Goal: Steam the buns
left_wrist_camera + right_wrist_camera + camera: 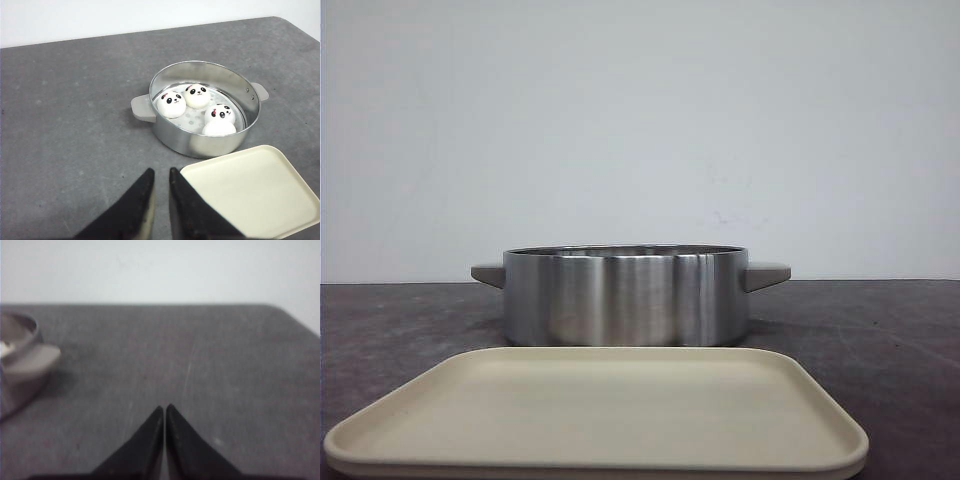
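Observation:
Several white buns with panda faces [171, 104] lie inside a round steel steamer pot [172, 132] on its perforated floor. In the front view the pot [625, 295] stands mid-table and its wall hides the buns. My left gripper [161, 172] hovers over bare table short of the pot, next to the tray's corner; its black fingers stand a narrow gap apart with nothing between them. My right gripper [164, 409] is shut and empty above the table, off to the side of the pot [15, 370]. Neither gripper shows in the front view.
An empty cream rectangular tray [600, 410] lies in front of the pot, near the table's front edge; the same tray [255, 190] appears in the left wrist view. The pot has two grey side handles [142, 107]. A white wall stands behind the grey table.

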You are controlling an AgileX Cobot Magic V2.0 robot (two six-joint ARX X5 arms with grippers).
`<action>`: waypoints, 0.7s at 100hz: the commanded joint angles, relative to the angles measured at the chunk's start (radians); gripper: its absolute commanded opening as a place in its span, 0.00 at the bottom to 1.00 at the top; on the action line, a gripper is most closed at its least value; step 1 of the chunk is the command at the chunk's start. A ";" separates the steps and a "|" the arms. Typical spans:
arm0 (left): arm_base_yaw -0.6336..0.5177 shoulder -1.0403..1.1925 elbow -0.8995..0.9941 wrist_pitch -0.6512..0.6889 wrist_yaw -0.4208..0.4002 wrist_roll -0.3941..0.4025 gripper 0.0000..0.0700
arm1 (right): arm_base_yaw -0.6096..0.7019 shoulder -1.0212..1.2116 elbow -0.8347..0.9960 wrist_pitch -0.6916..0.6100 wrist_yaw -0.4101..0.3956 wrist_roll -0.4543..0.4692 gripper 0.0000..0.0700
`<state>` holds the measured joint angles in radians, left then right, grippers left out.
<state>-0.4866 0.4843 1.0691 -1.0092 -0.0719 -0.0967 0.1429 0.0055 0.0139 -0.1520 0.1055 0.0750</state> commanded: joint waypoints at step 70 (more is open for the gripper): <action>-0.003 0.005 0.016 0.010 0.001 -0.005 0.02 | 0.000 -0.002 -0.002 -0.006 0.000 -0.011 0.01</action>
<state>-0.4866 0.4843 1.0691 -1.0092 -0.0719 -0.0967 0.1429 0.0063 0.0151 -0.1642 0.1047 0.0742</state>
